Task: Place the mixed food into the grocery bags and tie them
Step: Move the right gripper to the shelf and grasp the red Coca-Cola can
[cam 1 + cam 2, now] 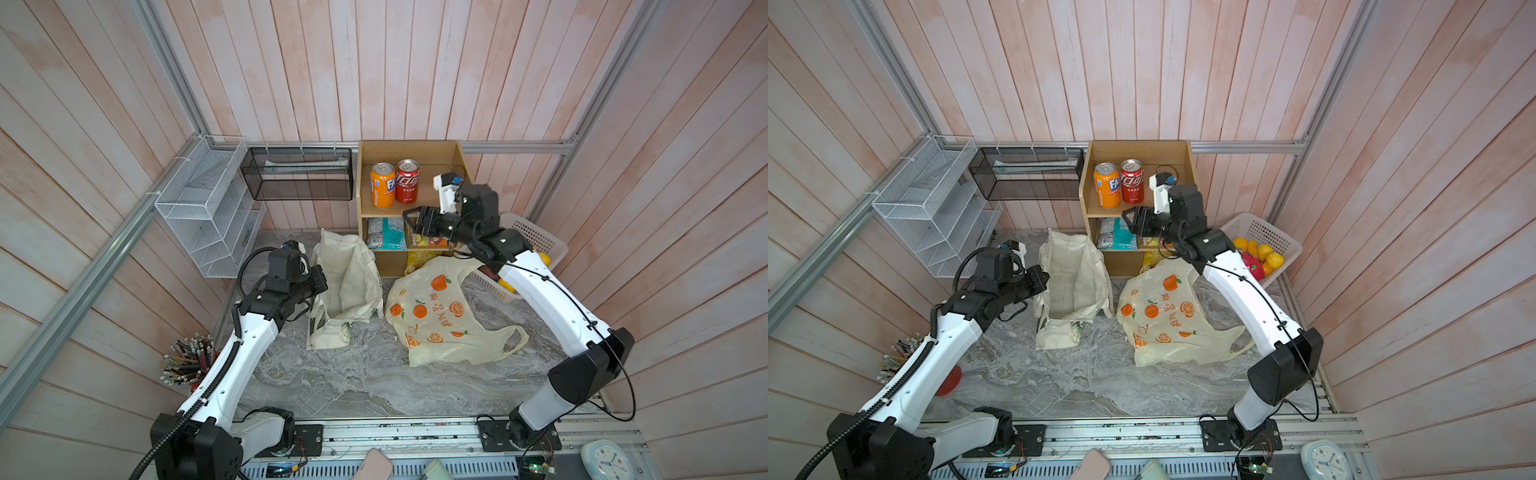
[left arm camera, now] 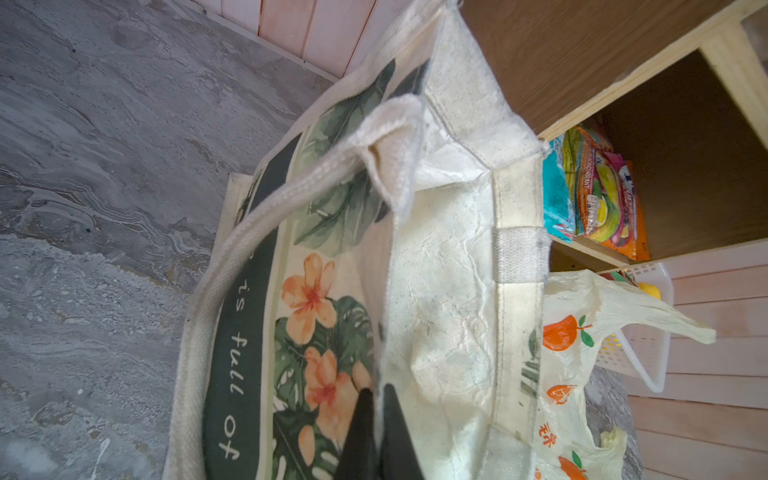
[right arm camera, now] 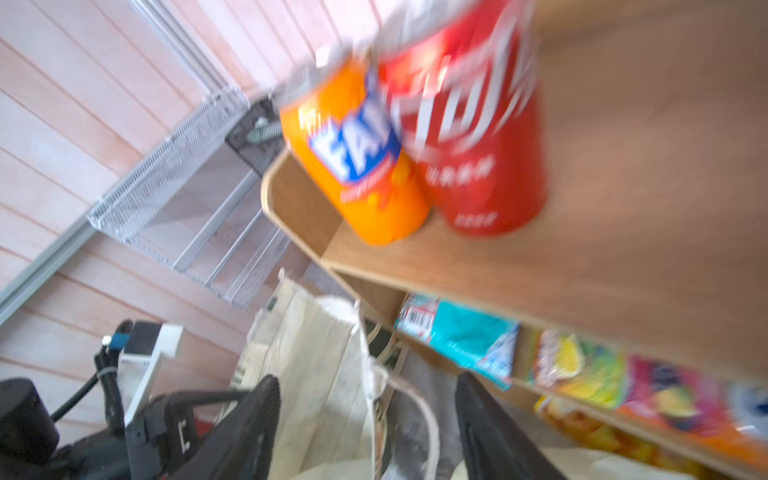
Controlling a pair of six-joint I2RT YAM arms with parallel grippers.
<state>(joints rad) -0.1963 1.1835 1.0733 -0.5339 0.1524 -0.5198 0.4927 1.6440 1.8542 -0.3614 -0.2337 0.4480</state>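
A: Labels?
B: I read "FA" on the orange can (image 1: 382, 185), "is full of" on the tote (image 2: 249, 332). My left hand (image 2: 376, 397) pinches the tote rim; my right hand (image 3: 368, 382), spread wide, faces the red can (image 1: 407, 181) on its shelf (image 1: 424, 156).

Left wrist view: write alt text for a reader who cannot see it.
The shut left hand pinches the wall of a flower-printed canvas tote. Beyond it, a wooden shelf holds a teal snack packet; an orange-printed plastic bag lies nearby.
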